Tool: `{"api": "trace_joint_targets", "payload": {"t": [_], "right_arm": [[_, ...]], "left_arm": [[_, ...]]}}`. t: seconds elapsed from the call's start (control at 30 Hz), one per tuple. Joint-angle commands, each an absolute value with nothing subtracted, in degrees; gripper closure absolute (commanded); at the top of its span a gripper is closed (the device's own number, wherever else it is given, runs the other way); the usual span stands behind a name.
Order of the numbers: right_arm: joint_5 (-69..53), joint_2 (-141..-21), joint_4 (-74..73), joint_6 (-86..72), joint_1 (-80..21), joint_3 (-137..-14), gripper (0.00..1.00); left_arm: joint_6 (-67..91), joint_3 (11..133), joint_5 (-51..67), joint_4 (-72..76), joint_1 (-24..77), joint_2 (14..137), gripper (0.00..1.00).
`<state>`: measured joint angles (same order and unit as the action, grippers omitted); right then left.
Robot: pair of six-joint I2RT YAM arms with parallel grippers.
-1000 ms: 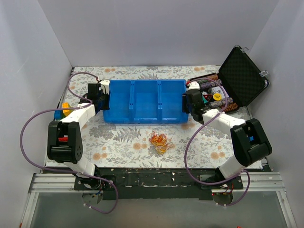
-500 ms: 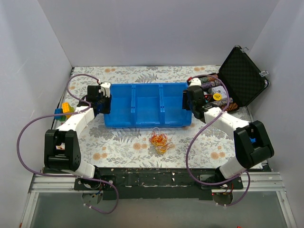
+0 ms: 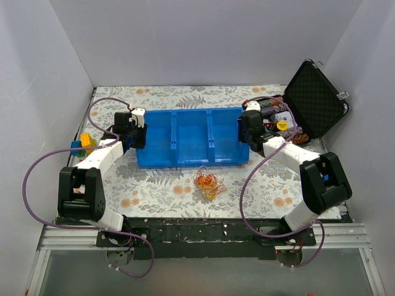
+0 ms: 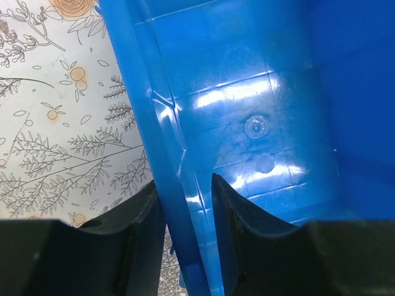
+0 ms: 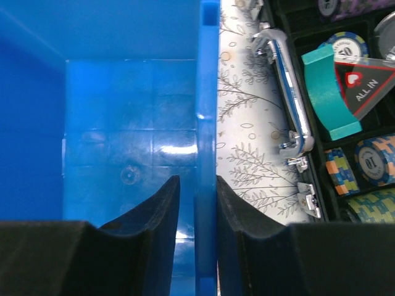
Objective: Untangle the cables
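The cables [image 3: 208,182] are a small tangle of orange, yellow and dark red cords on the floral tablecloth, just in front of a blue three-compartment bin [image 3: 191,139]. They do not show in either wrist view. My left gripper [image 3: 137,129] is shut on the bin's left end wall; in the left wrist view the gripper [image 4: 185,185] has one finger on each side of the blue wall [image 4: 259,92]. My right gripper [image 3: 247,126] is shut on the bin's right end wall, which the gripper [image 5: 197,182] straddles in the right wrist view, beside the bin's inside [image 5: 123,105].
An open black case [image 3: 315,98] with poker chips [image 5: 370,163] stands at the right, close to the bin; its metal handle [image 5: 287,92] lies beside my right gripper. Coloured toy blocks [image 3: 83,143] sit at the table's left edge. White walls enclose the table.
Both grippers have drawn the blue bin a little toward the near edge and slightly right, closer to the cables. The left arm has kept much the same pose. The tangle has not moved.
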<state>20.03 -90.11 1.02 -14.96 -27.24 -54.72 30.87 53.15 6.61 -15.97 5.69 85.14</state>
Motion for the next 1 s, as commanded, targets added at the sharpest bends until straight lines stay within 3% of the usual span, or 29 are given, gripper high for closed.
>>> {"api": "trace_joint_targets", "payload": {"t": [0.0,0.1,0.3,0.43,0.53,0.67,0.8,0.97], "right_arm": [[20.3,-93.24,1.32,-15.29,-27.25,-60.28,0.69],[20.92,-94.74,0.09,-15.03,-26.98,-62.84,0.74],[19.86,-94.31,-2.02,-15.47,-26.72,-63.02,0.78],[20.04,-93.16,0.97,-15.47,-26.11,-60.03,0.69],[12.78,-93.43,1.83,-17.14,-24.0,-60.29,0.48],[12.83,-91.77,0.26,-18.19,-24.08,-61.87,0.26],[15.11,-85.71,0.09,-18.72,-24.96,-60.47,0.22],[16.88,-77.89,-3.42,-18.19,-27.5,-57.75,0.21]], "left_arm": [[31.11,55.45,8.7,-13.01,6.33,87.27,0.73],[31.55,57.39,9.4,-12.57,6.42,88.77,0.79],[31.11,58.18,7.74,-11.34,6.42,89.91,0.78],[31.81,57.4,10.72,-12.3,6.76,88.34,0.75],[31.38,56.17,13.71,-14.93,7.47,85.18,0.64],[28.23,56.42,11.61,-16.25,7.65,79.64,0.36],[22.69,61.25,13.96,-22.04,6.5,75.68,0.02],[16.19,63.72,23.09,-29.69,6.68,69.88,0.02]]}}
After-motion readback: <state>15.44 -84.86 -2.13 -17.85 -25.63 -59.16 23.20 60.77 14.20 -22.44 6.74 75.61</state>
